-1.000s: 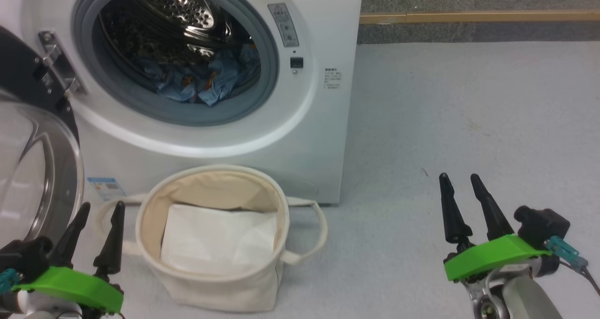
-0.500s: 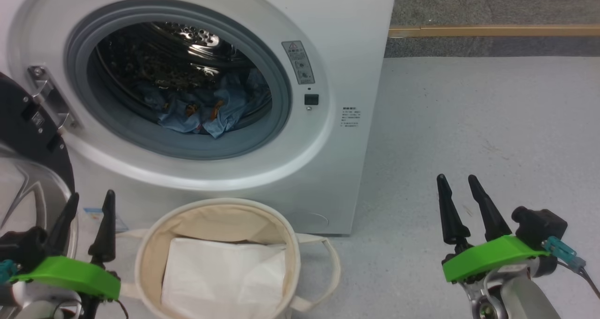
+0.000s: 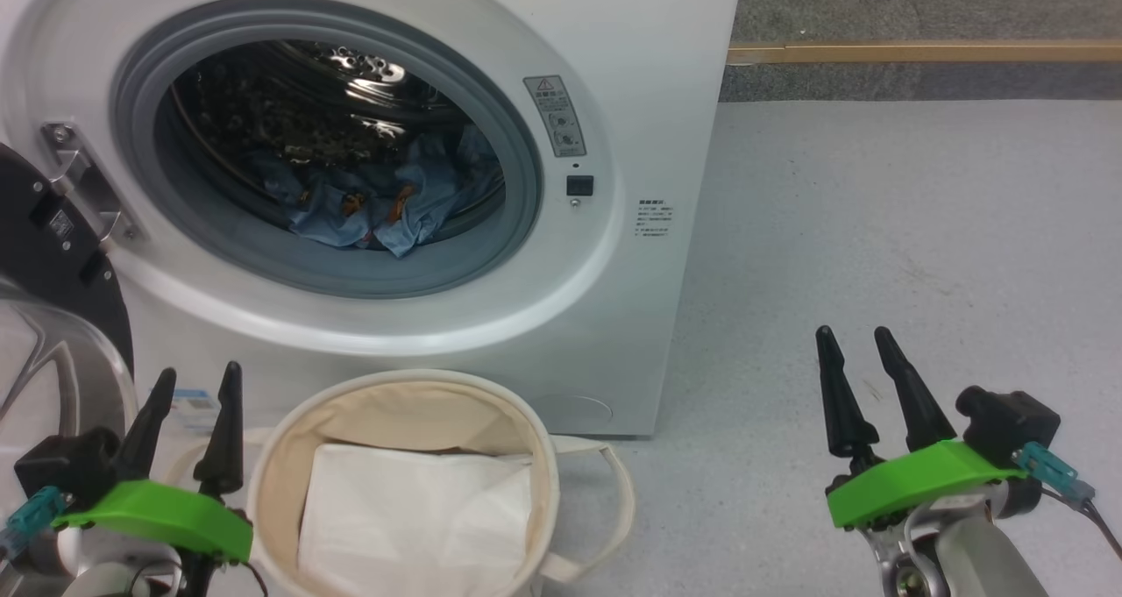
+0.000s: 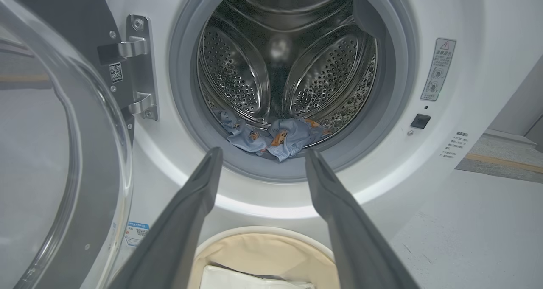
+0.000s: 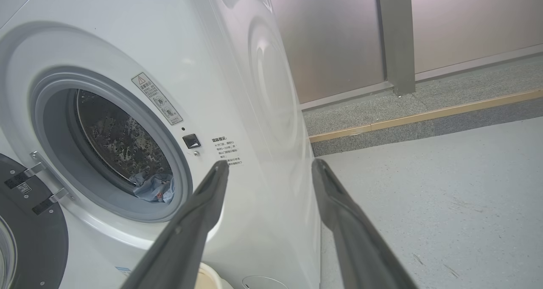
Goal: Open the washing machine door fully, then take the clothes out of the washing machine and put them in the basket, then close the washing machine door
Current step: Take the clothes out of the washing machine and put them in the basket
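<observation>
The white washing machine [image 3: 614, 71] stands with its door [image 3: 53, 255] swung wide open to the left; the clear bowl window [image 4: 46, 153] bulges toward me. Light blue clothes [image 3: 386, 207] with orange bear faces lie at the bottom of the steel drum [image 4: 280, 60], also visible as a crumpled heap of clothes [image 4: 275, 136] in the left wrist view. The cream basket [image 3: 272, 465] stands on the floor below the opening. My left gripper [image 3: 197, 378] is open and empty beside the basket's left rim. My right gripper [image 3: 855, 338] is open and empty over the floor right of the washer.
A plain white folded sheet [image 3: 412, 518] lies inside the basket. Grey floor [image 3: 877, 211] stretches to the right of the washer, bounded at the back by a wooden strip [image 3: 920, 52]. The door hinge [image 4: 140, 68] sits at the opening's left.
The head camera has tilted, shifting the washer and basket down the picture. My left gripper has moved a little right, closer to the basket. The right gripper holds its place.
</observation>
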